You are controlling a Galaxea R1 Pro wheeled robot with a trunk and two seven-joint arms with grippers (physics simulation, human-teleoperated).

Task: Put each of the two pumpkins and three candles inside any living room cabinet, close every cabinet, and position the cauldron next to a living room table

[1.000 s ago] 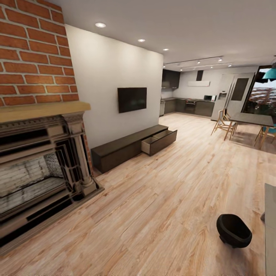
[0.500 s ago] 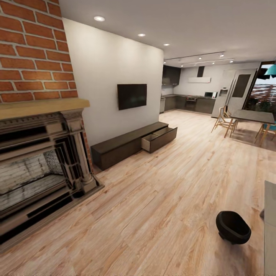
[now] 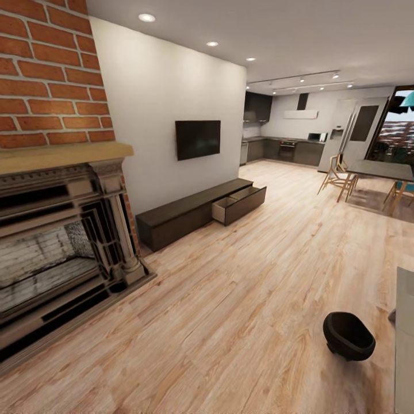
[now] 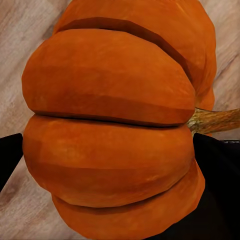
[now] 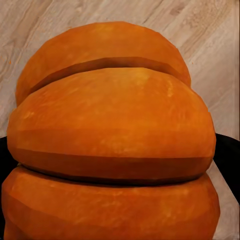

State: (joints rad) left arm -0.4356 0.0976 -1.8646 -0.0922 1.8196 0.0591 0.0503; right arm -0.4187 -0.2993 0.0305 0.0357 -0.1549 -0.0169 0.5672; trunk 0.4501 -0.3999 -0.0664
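Note:
Each wrist view has a bright-orange ribbed pumpkin close up over the wood floor. My left gripper (image 4: 107, 165) is shut on one pumpkin (image 4: 110, 85), whose brown stem points sideways, with black fingers (image 4: 217, 170) on both flanks. My right gripper (image 5: 115, 172) is shut on the other pumpkin (image 5: 110, 110). In the head view the long dark-brown cabinet (image 3: 178, 217) stands against the white wall with one drawer (image 3: 240, 204) pulled open. The black cauldron (image 3: 348, 336) sits on the floor at lower right, beside the pale grey edge of the table (image 3: 405, 339). The candles are out of view.
A brick fireplace (image 3: 57, 247) with a wooden mantel takes up the left. A black TV (image 3: 198, 139) hangs above the cabinet. Wide wood floor runs toward the far kitchen. A dining table (image 3: 379, 170) with chairs stands at the right rear.
The whole head picture has shifted slightly upward, so the camera has moved. The cabinet, its open drawer and the cauldron keep their places in the room.

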